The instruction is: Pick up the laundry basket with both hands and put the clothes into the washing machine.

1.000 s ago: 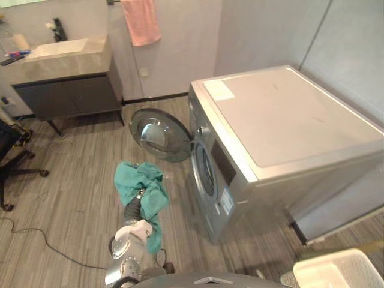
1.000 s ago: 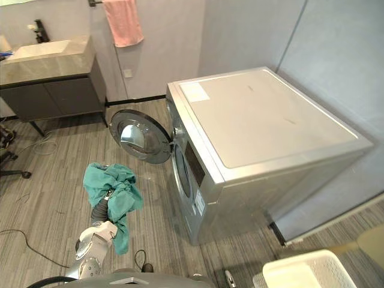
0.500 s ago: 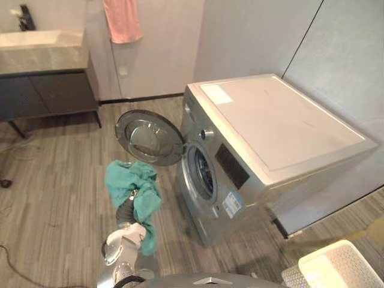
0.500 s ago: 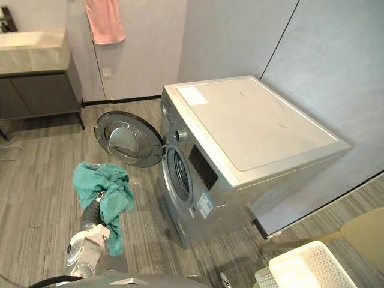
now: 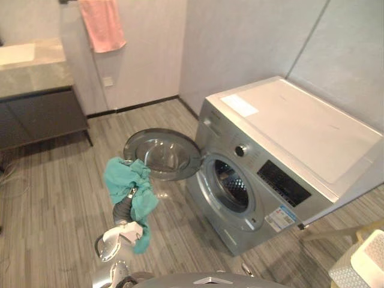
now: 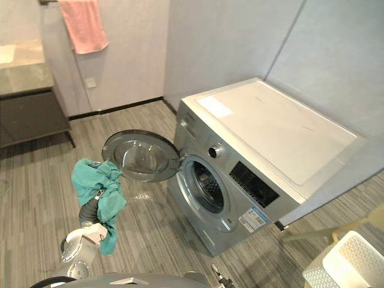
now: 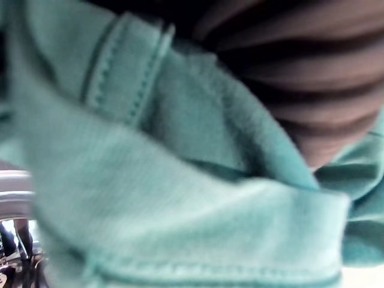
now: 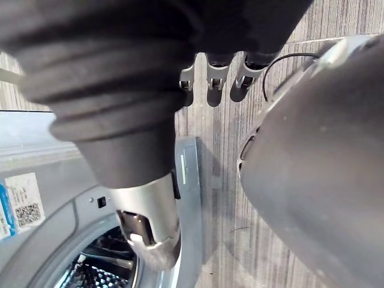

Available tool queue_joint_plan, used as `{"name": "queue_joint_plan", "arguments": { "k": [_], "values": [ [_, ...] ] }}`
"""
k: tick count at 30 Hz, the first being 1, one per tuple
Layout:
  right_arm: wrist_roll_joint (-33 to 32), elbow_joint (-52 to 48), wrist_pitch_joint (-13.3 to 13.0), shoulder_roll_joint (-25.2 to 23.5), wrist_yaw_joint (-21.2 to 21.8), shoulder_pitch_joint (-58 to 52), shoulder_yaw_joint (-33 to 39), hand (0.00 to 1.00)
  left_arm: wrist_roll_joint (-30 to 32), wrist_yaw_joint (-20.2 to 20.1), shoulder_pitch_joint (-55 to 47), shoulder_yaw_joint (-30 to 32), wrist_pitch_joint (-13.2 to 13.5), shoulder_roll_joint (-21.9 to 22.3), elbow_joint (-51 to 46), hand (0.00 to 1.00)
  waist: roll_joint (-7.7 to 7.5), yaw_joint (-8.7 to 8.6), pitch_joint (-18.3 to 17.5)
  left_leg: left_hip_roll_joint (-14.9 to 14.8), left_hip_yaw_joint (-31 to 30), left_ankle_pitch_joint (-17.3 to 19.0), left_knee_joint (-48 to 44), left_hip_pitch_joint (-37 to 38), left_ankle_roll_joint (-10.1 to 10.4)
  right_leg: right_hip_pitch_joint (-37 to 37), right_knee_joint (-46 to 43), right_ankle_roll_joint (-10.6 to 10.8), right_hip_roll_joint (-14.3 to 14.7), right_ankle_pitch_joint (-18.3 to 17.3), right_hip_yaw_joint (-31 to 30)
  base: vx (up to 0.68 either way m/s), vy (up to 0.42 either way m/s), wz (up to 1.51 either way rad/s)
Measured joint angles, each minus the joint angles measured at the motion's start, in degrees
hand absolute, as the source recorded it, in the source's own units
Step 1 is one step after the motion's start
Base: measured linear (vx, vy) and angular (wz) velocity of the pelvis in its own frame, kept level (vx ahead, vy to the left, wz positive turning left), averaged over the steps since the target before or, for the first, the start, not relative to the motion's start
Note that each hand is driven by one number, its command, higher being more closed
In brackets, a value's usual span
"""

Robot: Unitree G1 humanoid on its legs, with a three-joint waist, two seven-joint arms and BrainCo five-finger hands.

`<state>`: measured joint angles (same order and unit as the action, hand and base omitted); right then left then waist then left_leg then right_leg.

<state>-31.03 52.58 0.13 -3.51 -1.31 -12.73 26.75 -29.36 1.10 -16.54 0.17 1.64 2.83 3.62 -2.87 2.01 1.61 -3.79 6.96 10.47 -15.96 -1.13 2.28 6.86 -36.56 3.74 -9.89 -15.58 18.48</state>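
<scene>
Draping the left robot hand (image 5: 123, 207), teal cloth (image 5: 127, 177) seemingly hides most of it.

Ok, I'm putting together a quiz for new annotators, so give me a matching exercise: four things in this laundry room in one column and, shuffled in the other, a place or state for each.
Things:
1. teal garment
2. washing machine door
3. pink towel
4. laundry basket

Places or states:
A. hanging on the wall
B. at the robot's far right
C. swung open
D. draped over the left hand

Pairs: 1-D, 2-C, 3-A, 4-B.
</scene>
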Motion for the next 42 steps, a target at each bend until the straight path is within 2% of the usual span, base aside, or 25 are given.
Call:
{"name": "queue_joint_plan", "arguments": {
  "k": [1,2,6,8,10,12,14,15,17,21,22,23,24,25,26,27,30,32,34,35,36,38,40,41,42],
  "values": [
    [0.02,0.01,-0.02,0.12,-0.02,-0.02,-0.45,0.0,-0.06,-0.01,0.07,0.25,0.07,0.68,0.14,1.0,0.09,0.07,-0.04,-0.24,1.11,0.34,0.12,0.31,0.3,-0.99,3.52,-1.41,-0.1,-0.01,3.85,0.06,-0.137,-1.28],
    [1.73,0.1,0.12,0.58,-0.12,0.09,-0.85,0.0,-0.24,0.03,0.39,0.38,0.07,1.49,1.51,1.0,0.84,0.41,-0.91,-1.54,4.33,1.1,0.26,0.28,1.09,-3.79,12.3,-4.06,1.61,-1.41,9.43,0.08,-0.147,-1.03],
    [2.34,0.05,0.38,1.87,-0.3,-0.27,0.12,0.0,-0.24,-0.1,1.74,0.03,-0.63,1.46,4.78,1.0,3.04,-1.12,-0.86,-3.21,6.66,-0.78,4.8,5.02,2.16,-6.49,17.4,-5.5,5.45,0.63,7.48,0.11,-0.12,-0.46],
    [2.37,0.29,0.8,1.92,-0.41,-0.91,0.49,0.0,-0.24,-0.07,1.73,0.53,-0.61,1.47,4.75,1.0,3.22,-0.54,-1.52,-3.83,8.47,-0.85,4.33,6.48,2.22,-7.0,18.12,-5.55,6.4,0.66,5.47,0.08,-0.082,-0.52],
    [2.32,0.45,0.92,1.86,-0.42,-0.53,0.4,0.0,-0.26,-0.04,1.74,0.99,-0.62,1.48,4.79,1.0,2.68,-0.59,-1.0,-4.68,8.99,-0.64,-4.22,3.77,1.89,-8.09,19.51,-5.48,6.53,0.9,3.69,0.03,-0.091,-0.51],
    [2.2,0.82,0.95,2.73,-0.45,-0.79,0.36,0.0,-0.29,-0.06,1.44,1.01,-0.63,1.47,4.64,1.0,3.7,0.35,-0.16,-8.22,6.8,-2.38,-25.08,-3.9,0.47,-10.51,21.42,-5.53,8.36,1.4,0.07,0.02,-0.001,-0.67],
    [2.2,1.23,1.17,3.6,-0.49,-0.96,-0.15,0.0,-0.31,-0.05,0.65,1.08,-0.64,1.5,4.49,1.0,4.32,0.98,0.05,-8.98,3.25,-1.79,-34.26,-8.16,0.09,-11.42,21.47,-5.32,8.78,0.95,-3.11,0.04,0.103,-0.94],
    [2.22,1.66,1.33,4.08,-0.54,-0.95,-1.3,0.0,-0.48,-0.03,-0.3,1.75,-0.64,1.53,3.6,1.0,4.06,1.23,-0.04,-9.09,0.66,-0.11,-35.19,-11.02,0.23,-11.32,21.74,-4.62,8.78,0.85,-6.29,0.05,0.109,-1.08],
    [2.25,2.31,1.36,4.23,-0.58,-1.09,-1.3,0.0,-0.86,-0.03,-0.89,2.36,-0.66,1.56,2.97,1.0,3.87,1.62,-0.01,-9.8,-2.05,0.91,-30.19,-12.16,0.27,-10.75,21.89,-3.94,8.65,1.02,-9.47,0.1,0.164,-1.05],
    [3.73,2.72,2.21,3.46,-0.68,-4.12,0.04,0.0,-1.51,-0.01,-1.38,2.88,-0.71,1.6,1.47,1.0,2.5,1.18,0.05,-11.48,-9.1,-0.65,-7.45,-10.13,0.65,-10.82,21.35,-0.27,6.07,-0.33,-13.76,0.23,0.365,-0.64],
    [4.55,2.97,2.46,3.64,-0.73,-5.38,0.59,0.0,-1.51,0.0,-1.49,2.08,-0.74,1.59,1.47,1.0,3.1,1.16,-0.29,-11.4,-10.79,-3.27,-2.32,-9.33,2.46,-10.9,21.13,2.07,5.0,-0.98,-14.95,0.28,0.483,-0.38],
    [4.58,2.96,2.5,3.81,-0.73,-5.73,0.59,0.0,-1.5,-0.01,-1.58,1.81,-0.79,1.58,1.48,1.0,3.74,1.16,-0.61,-11.33,-10.86,-4.21,-1.47,-9.09,3.1,-10.89,21.13,3.15,4.72,-1.32,-15.42,0.35,0.627,-0.54],
    [6.9,4.25,2.68,3.22,-0.74,-4.77,1.5,0.0,-1.47,0.14,-1.65,3.21,-1.0,1.4,1.69,1.0,2.38,1.11,-1.08,-9.6,-8.78,-3.84,-2.86,-8.58,8.9,-10.94,21.05,5.66,2.11,-1.49,-17.34,0.25,0.432,-0.52],
    [7.78,4.58,2.79,2.36,-0.69,-4.81,1.65,0.0,-1.45,0.29,-1.77,4.26,-1.03,1.42,1.64,1.0,0.93,1.07,-1.59,-8.12,-7.43,-3.2,-3.08,-8.42,8.24,-10.86,21.66,6.3,0.32,-0.65,-17.96,0.32,0.479,-0.62],
    [9.05,4.64,2.84,1.1,-0.6,-4.75,1.61,0.0,-1.44,0.8,-1.14,5.03,-0.99,1.35,1.62,1.0,-1.62,1.02,-2.32,-6.13,-5.39,-1.52,-4.64,-8.6,6.7,-11.34,23.46,7.11,-2.25,1.92,-17.86,0.28,0.427,-0.52],
    [9.0,4.65,2.75,0.86,-0.61,-4.19,1.64,0.0,-1.45,1.15,-0.51,4.68,-0.99,1.34,1.63,1.0,-1.91,1.05,-2.36,-5.38,-4.37,0.23,-6.84,-8.97,5.56,-11.92,25.38,7.62,-3.25,5.12,-18.25,0.26,0.421,-0.49],
    [8.71,4.44,2.51,0.83,-0.47,-2.1,1.75,0.0,-1.36,1.19,0.49,3.81,-0.98,1.1,1.58,1.0,-1.38,0.97,-2.56,-3.62,-0.18,1.67,-6.74,-7.18,3.27,-10.37,25.14,7.75,-5.61,11.03,-21.22,0.16,0.372,-0.54],
    [8.6,3.2,2.25,1.07,-0.4,-1.5,1.62,0.0,-1.27,1.33,1.68,3.1,-0.94,1.08,1.58,1.0,-0.47,0.94,-2.41,-2.49,1.99,2.4,-4.86,-5.08,1.99,-6.24,18.55,7.01,-6.41,13.07,-23.54,0.07,0.289,-0.49],
    [8.36,1.78,1.83,1.27,-0.26,-1.45,1.46,0.0,-1.0,1.97,1.83,2.78,-0.91,1.25,1.63,1.0,0.23,0.83,-1.94,-1.9,4.15,2.6,-3.42,-2.05,1.35,-0.71,8.13,4.11,-6.47,15.08,-25.16,0.04,0.229,-0.5],
    [7.96,1.28,1.3,1.6,-0.16,-1.43,0.83,0.0,-0.68,2.25,1.73,2.46,-0.91,1.25,1.8,1.0,0.7,0.51,-1.64,-1.82,5.59,2.83,-2.49,-0.01,0.87,2.76,1.52,1.14,-6.18,17.15,-26.03,0.01,0.103,-0.41],
    [7.76,0.91,1.13,1.85,-0.1,-1.22,-0.11,0.0,-0.68,2.31,1.7,2.51,-0.84,1.27,2.0,1.0,0.77,0.12,-1.56,-1.87,6.39,2.97,-2.01,0.77,0.63,4.95,-3.13,0.35,-5.95,17.83,-26.17,-0.01,0.074,-0.43],
    [7.63,0.56,0.74,2.18,-0.11,-1.27,-1.89,0.0,-0.51,2.43,1.63,2.52,-0.61,1.28,2.66,1.0,0.69,-0.38,-1.42,-2.13,7.55,3.14,-0.62,3.04,0.66,7.39,-8.21,0.4,-5.16,17.59,-23.92,0.02,-0.003,-0.29],
    [7.67,0.79,0.51,2.79,-0.09,-1.89,-2.22,0.0,-0.21,2.42,1.53,1.93,-0.43,1.51,4.12,1.0,1.48,-1.0,-1.29,-3.68,7.57,3.61,0.55,4.56,1.46,6.77,-8.21,1.08,-6.37,15.81,-17.35,0.07,-0.109,-0.27],
    [7.72,1.29,0.27,2.82,-0.1,-1.86,-2.02,0.0,-0.23,2.41,1.66,1.94,-0.39,1.5,4.38,1.0,1.51,-1.06,-1.24,-5.28,7.89,3.18,1.36,4.93,2.54,6.7,-6.54,1.77,-6.71,10.51,-12.15,0.11,-0.205,-0.34],
    [7.83,1.46,0.24,2.8,-0.15,-1.67,-1.82,0.0,-0.23,2.34,1.93,1.73,-0.37,1.51,4.63,1.0,1.47,-0.99,-1.15,-6.54,8.02,2.63,2.09,4.57,3.65,6.53,-2.85,1.96,-6.2,7.06,-7.85,0.15,-0.302,-0.33]
  ]
}}
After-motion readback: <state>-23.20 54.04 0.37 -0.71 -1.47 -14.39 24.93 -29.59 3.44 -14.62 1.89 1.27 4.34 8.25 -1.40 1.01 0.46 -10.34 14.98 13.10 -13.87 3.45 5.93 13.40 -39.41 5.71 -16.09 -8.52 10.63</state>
